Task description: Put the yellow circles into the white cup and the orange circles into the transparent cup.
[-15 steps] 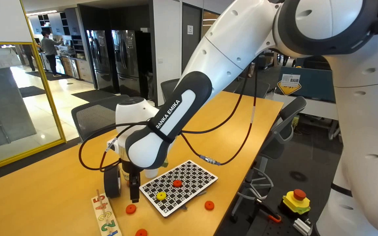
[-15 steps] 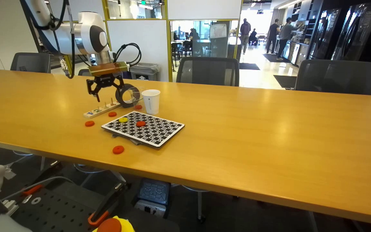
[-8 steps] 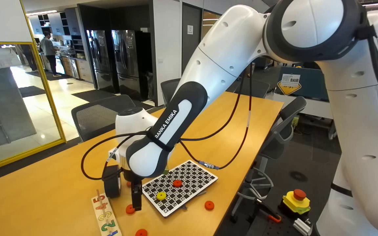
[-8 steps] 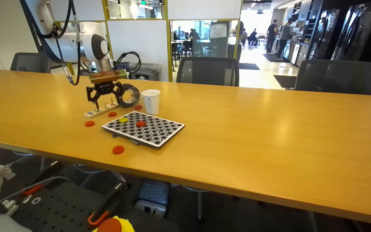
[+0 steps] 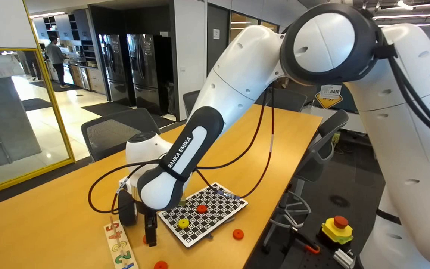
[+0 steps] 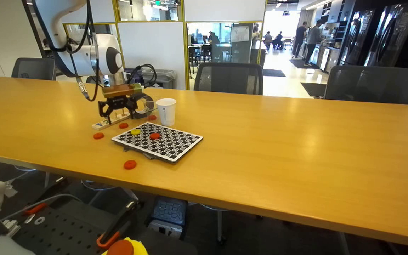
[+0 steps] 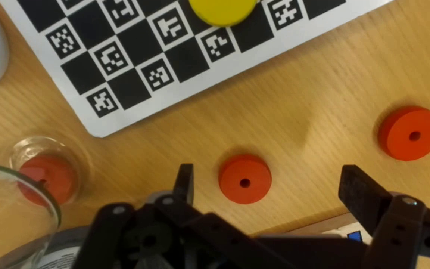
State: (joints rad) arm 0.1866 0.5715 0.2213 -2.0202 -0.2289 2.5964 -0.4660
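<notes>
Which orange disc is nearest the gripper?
The orange disc on the table, showing between the open fingers in the wrist view; all others, like the one seen through the transparent cup, lie outside them.

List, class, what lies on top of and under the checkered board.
On top of the checkered board lie one yellow disc and one orange disc. Under it, grey bits poke out along one long edge; anything else there is covered.

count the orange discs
5: one orange disc on the board, one in the clear cup, one framed by the gripper in the wrist view, one near the number strip, one by the table edge. Others may be hidden.
</notes>
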